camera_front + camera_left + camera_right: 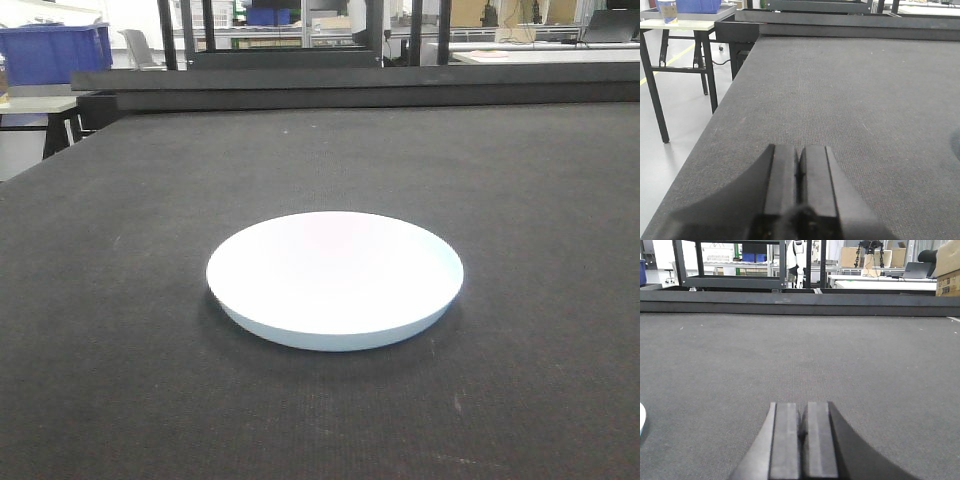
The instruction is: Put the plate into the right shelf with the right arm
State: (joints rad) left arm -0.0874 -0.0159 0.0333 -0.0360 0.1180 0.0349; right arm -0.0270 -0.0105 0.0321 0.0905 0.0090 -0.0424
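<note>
I'm seeing the plate [335, 278] sitting untouched on the table [540, 190]. Right claw [803, 415] is resting pressed together, empty, near it; left claw [799, 157] likewise. Nothing is underway yet: grasping and shelving are all remaining.

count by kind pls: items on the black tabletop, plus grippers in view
plate, white: 1
grippers, both shut and empty: 2 (left gripper, right gripper)
total: 3
</note>
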